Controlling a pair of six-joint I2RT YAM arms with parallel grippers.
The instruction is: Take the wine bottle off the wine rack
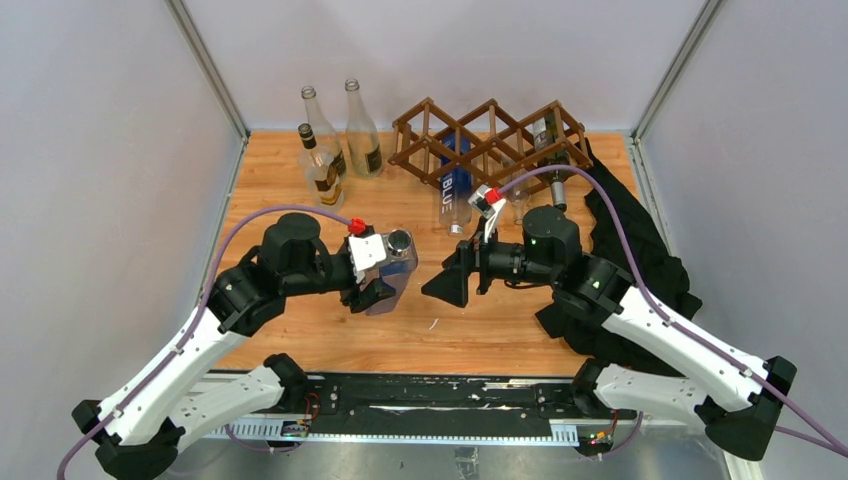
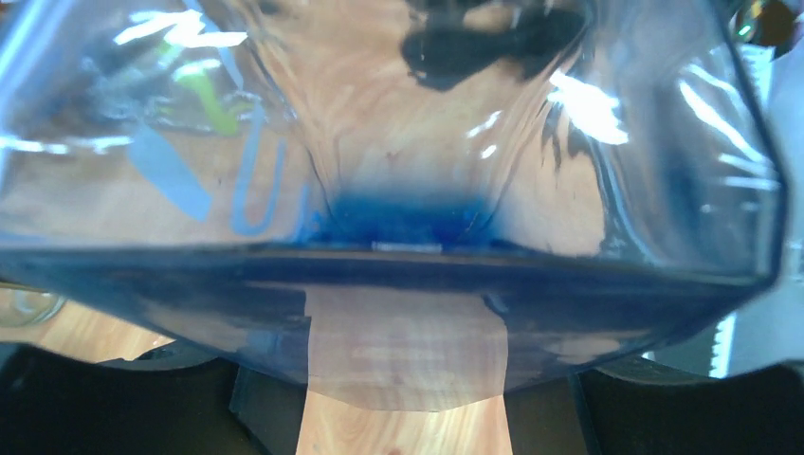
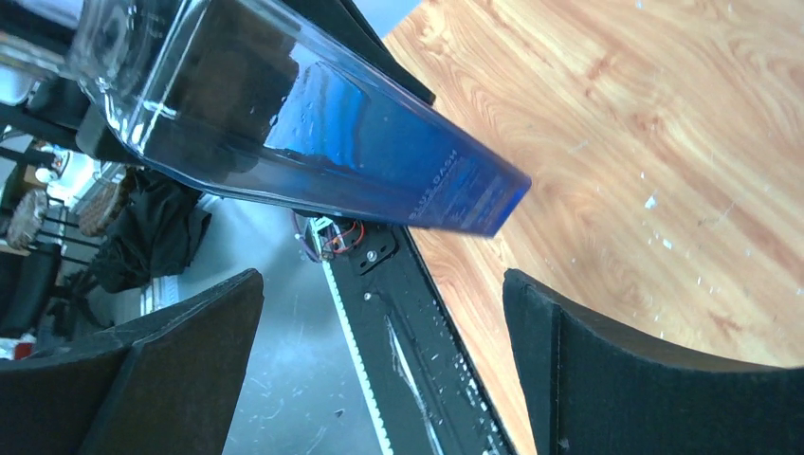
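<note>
Left claw (image 1: 378, 292) pinches the blue-tinted wine bottle (image 1: 400, 262) by its body, well clear of the wine rack (image 1: 490, 135) beyond. Right claw (image 1: 445, 287) spread, empty. The bottle lies just ahead of its fingertips, long axis crossing the gap.

Plain pale walls (image 1: 100, 150) close in a light wooden counter (image 1: 480, 330) on three sides, with grey metal posts (image 1: 210, 65) at the back corners. A black rail (image 1: 450, 392) runs along its near edge. Black cloth (image 1: 640, 240) lies rumpled at the right. The light is soft and even.
</note>
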